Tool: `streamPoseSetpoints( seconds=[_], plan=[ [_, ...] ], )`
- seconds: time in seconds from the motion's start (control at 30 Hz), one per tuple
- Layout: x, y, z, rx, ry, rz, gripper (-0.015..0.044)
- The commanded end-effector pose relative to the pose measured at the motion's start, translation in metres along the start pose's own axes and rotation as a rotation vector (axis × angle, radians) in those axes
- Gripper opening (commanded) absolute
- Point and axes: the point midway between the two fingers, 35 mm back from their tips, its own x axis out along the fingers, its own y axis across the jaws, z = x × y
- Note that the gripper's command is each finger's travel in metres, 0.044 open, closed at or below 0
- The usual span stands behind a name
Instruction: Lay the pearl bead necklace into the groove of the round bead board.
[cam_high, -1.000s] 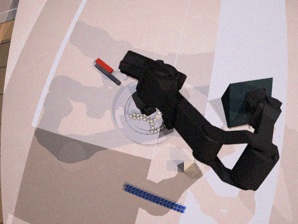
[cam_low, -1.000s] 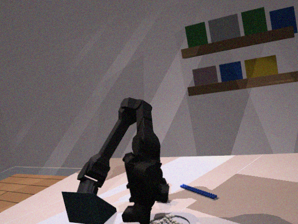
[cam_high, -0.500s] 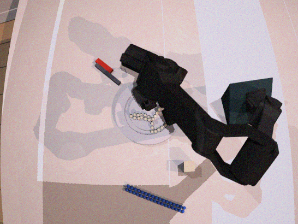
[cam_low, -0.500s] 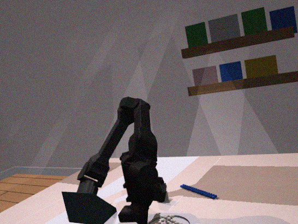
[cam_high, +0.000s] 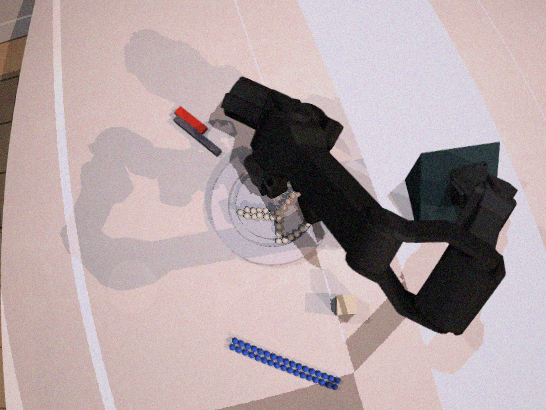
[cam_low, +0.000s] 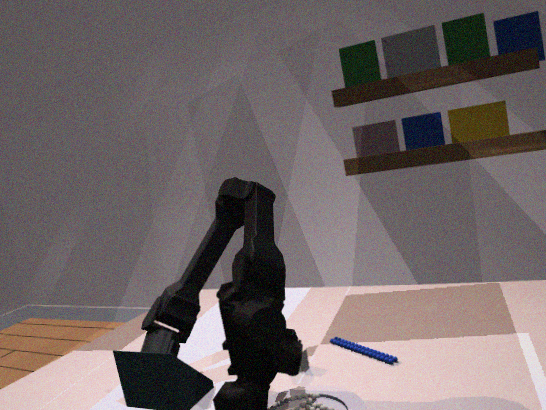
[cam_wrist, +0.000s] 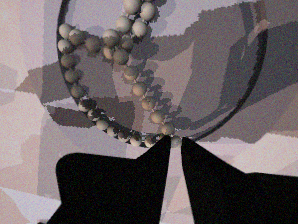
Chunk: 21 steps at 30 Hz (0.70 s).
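Note:
The pearl bead necklace lies bunched on the round bead board. Part of it follows the board's dark groove on one side and the rest crosses the middle. My gripper is low over the board's edge, with its fingertips shut on an end bead of the necklace. In the overhead view the arm covers the fingers near the beads. In the side view only the board's rim shows at the bottom edge.
A red block and a dark grey bar lie just beyond the board. A blue bead strand and a small beige cube lie in front. A dark teal box stands by the arm's base.

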Motion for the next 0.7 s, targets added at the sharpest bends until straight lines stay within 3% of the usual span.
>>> streamPoseSetpoints(
  seconds=[0.0, 0.47, 0.67],
  plan=[
    [-0.0007, -0.0001, 0.0002, 0.000, -0.001, -0.001, 0.0079],
    [-0.0020, 0.0005, -0.0003, 0.007, 0.000, 0.003, 0.0440],
    [-0.0052, 0.0004, -0.0004, 0.006, 0.001, 0.003, 0.0440]
  ],
)
